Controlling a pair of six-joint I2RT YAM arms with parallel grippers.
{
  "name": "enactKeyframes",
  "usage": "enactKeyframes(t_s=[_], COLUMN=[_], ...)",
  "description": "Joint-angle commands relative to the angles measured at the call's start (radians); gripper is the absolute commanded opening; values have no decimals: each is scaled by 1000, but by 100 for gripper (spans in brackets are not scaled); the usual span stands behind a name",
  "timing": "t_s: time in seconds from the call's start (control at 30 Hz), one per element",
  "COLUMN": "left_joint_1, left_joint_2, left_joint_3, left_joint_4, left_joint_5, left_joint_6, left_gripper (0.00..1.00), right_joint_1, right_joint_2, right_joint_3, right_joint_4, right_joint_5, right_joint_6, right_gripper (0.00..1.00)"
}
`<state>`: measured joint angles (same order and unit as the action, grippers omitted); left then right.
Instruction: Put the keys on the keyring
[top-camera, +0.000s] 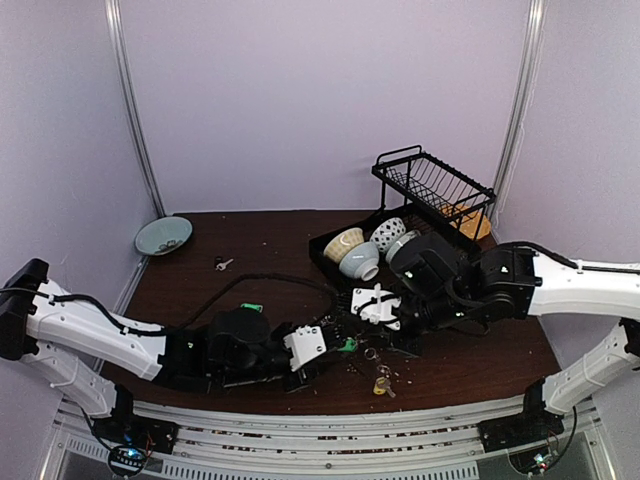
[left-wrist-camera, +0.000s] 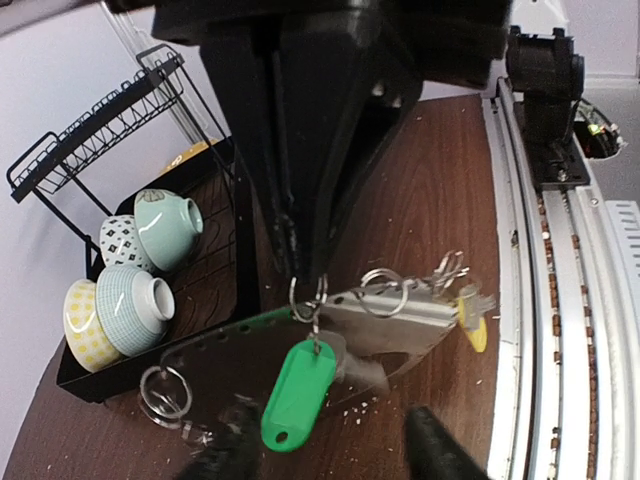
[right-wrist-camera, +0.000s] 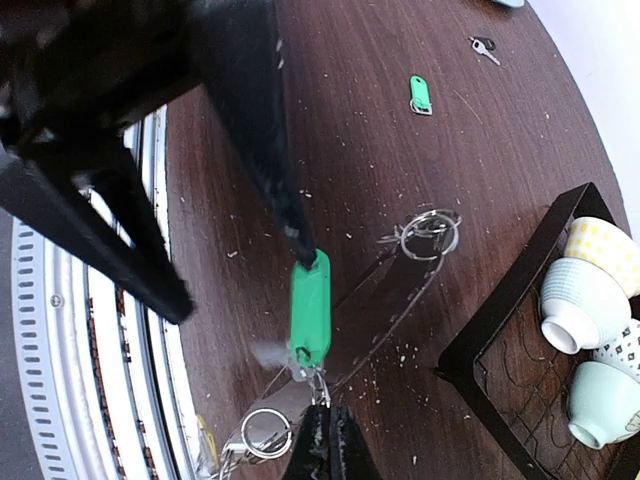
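Observation:
A green-tagged key (left-wrist-camera: 300, 395) hangs from a small split ring (left-wrist-camera: 308, 297). My right gripper (right-wrist-camera: 322, 410) is shut on that ring and holds it over the table; it also shows in the left wrist view (left-wrist-camera: 305, 275). My left gripper (left-wrist-camera: 330, 450) is open, its fingers either side of the tag's lower end, with one fingertip (right-wrist-camera: 298, 238) touching the tag (right-wrist-camera: 310, 310). Below lies a long thin silver-grey outline, which seems to be the keyring (right-wrist-camera: 400, 297), with small rings (right-wrist-camera: 430, 235) at its ends. A yellow-headed key (left-wrist-camera: 475, 325) lies by its near end.
A black tray (top-camera: 330, 262) with several bowls (left-wrist-camera: 130, 290) and a wire dish rack (top-camera: 435, 185) stand at the back right. A second green tag (top-camera: 252, 307), a small key (top-camera: 222, 264) and a pale plate (top-camera: 163, 236) lie to the left. Crumbs dot the table.

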<state>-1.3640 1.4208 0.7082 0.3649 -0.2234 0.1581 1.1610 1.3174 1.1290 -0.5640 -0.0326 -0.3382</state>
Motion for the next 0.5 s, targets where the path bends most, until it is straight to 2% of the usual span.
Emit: enactKeyframes(t_s=[0.0, 0.13, 0.2, 0.33, 0.47], left_joint_1=[9, 38, 87, 177, 187], left_joint_2=[-92, -172, -199, -191, -143], left_joint_3=[-54, -70, -66, 0, 69], left_joint_4=[79, 44, -1, -97, -149], left_joint_5=[115, 136, 184, 199, 338], left_joint_6=[-31, -30, -30, 7, 61], left_gripper=[67, 67, 71, 74, 77], right_joint_1=[-7, -6, -1, 12, 20], right_joint_2=[-76, -125, -145, -151, -150], right_joint_3=[-26, -47, -58, -60, -44], right_joint_4=[14, 37, 46, 29, 30], right_joint_5=[-32, -94, -97, -74, -71], right_joint_6=[-54, -93, -122, -204, -238], right_gripper=[0, 0, 0, 0, 0])
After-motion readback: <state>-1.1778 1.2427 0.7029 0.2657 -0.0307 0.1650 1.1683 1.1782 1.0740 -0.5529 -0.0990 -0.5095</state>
